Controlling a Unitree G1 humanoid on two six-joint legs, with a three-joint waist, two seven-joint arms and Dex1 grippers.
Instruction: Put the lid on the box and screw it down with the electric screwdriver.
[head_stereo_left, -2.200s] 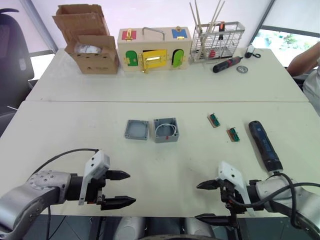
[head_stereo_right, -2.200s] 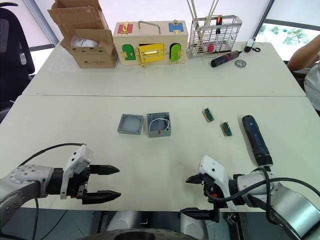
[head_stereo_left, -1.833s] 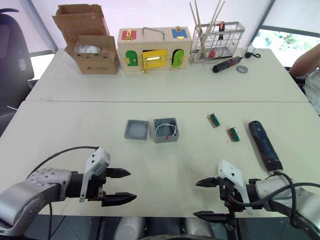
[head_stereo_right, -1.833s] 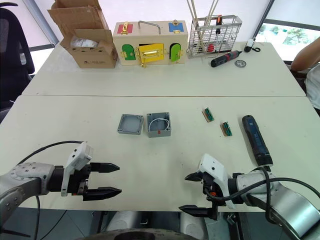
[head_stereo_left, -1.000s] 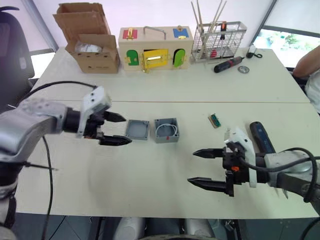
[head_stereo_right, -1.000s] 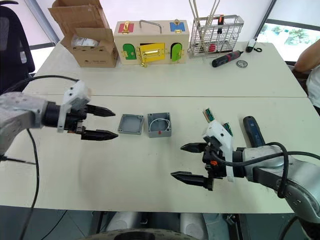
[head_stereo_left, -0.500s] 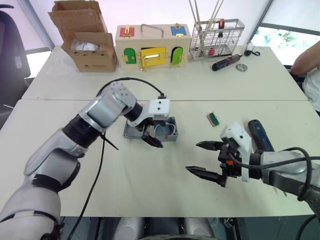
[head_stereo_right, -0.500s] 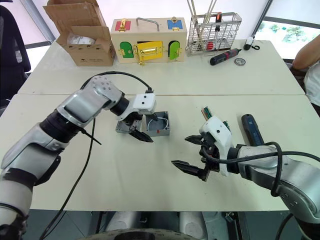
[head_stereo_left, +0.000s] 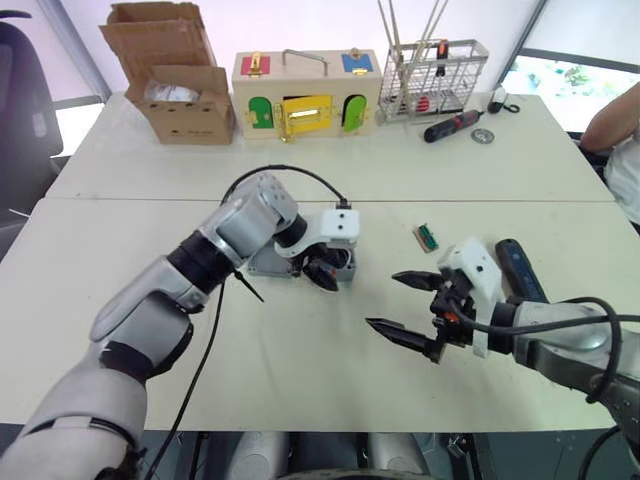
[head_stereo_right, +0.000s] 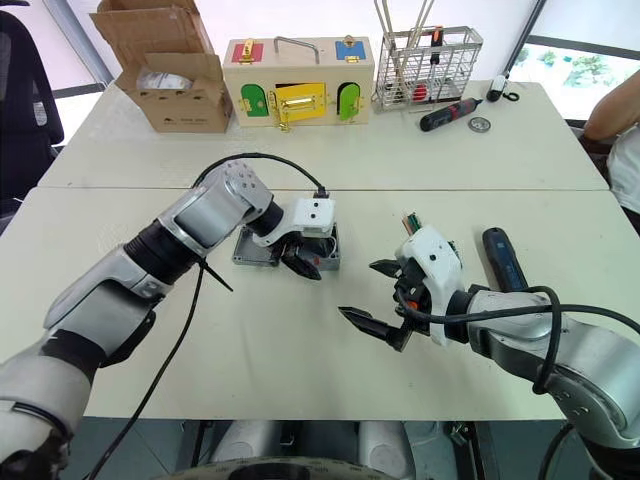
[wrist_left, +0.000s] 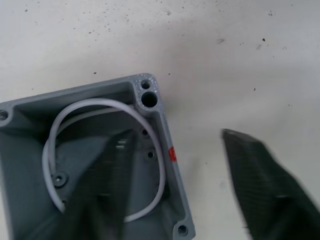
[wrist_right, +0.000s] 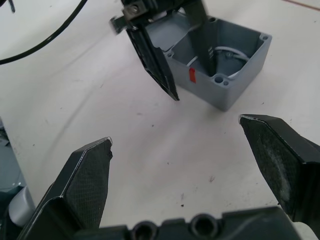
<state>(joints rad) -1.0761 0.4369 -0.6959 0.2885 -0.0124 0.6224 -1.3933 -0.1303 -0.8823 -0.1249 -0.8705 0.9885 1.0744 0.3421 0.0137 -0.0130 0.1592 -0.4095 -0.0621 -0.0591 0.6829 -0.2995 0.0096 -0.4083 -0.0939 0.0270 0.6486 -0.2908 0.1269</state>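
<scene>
You are at the first step: the left gripper hangs partly open and closing at the open box, one finger dipped inside, one outside its red-marked wall, grasping nothing. The right gripper hovers near, spread and empty. The electric screwdriver lies flat beyond the right arm, long axis running toward and away from you. The lid sits just left of the box. Next, I judge, you must pick up the box.
</scene>
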